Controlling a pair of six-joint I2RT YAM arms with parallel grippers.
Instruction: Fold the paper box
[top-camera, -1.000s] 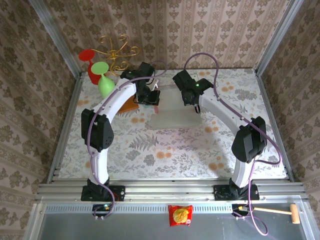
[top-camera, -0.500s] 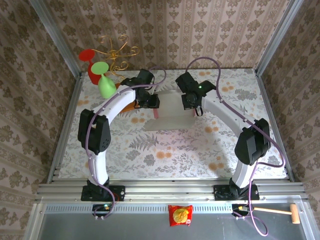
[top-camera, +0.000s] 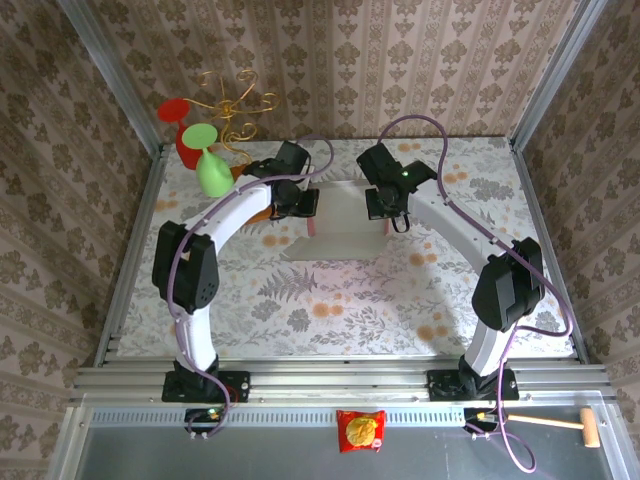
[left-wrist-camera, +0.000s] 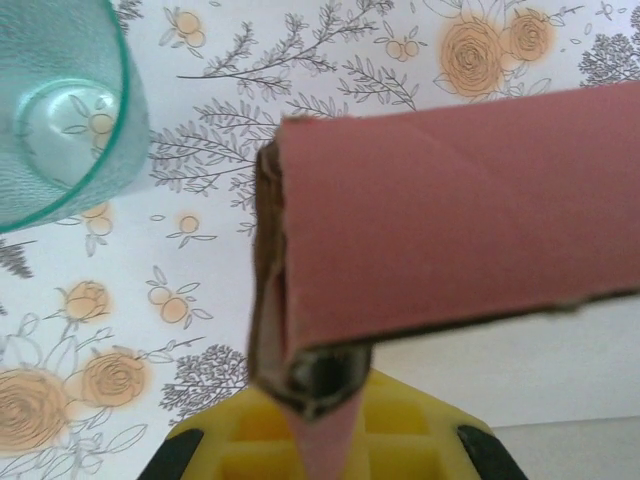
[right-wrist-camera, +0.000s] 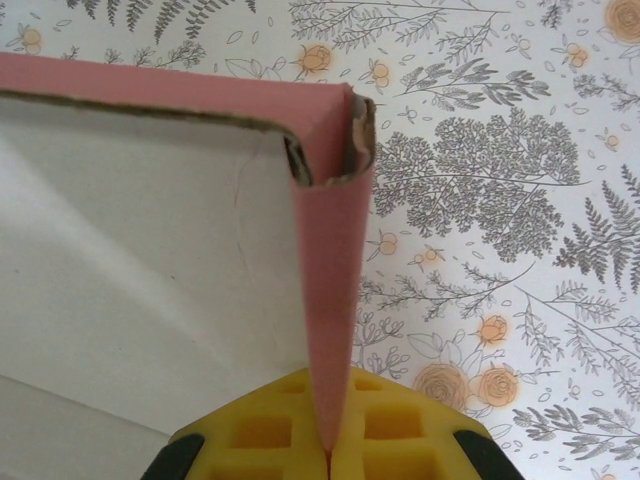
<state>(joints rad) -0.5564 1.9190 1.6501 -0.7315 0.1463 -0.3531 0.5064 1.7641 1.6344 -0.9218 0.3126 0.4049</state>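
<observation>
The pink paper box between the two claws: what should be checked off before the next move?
1. Left claw shut on a flap of the paper box: ok.
2. Right claw shut on the opposite flap: ok.
3. Both pinched flaps lifted off the table: ok.
4. Teal cup apart from the box: ok.
5. Remaining flaps folded: cannot tell.

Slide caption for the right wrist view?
Right gripper pinching the paper box by a raised pink edge, over floral tablecloth.
</observation>
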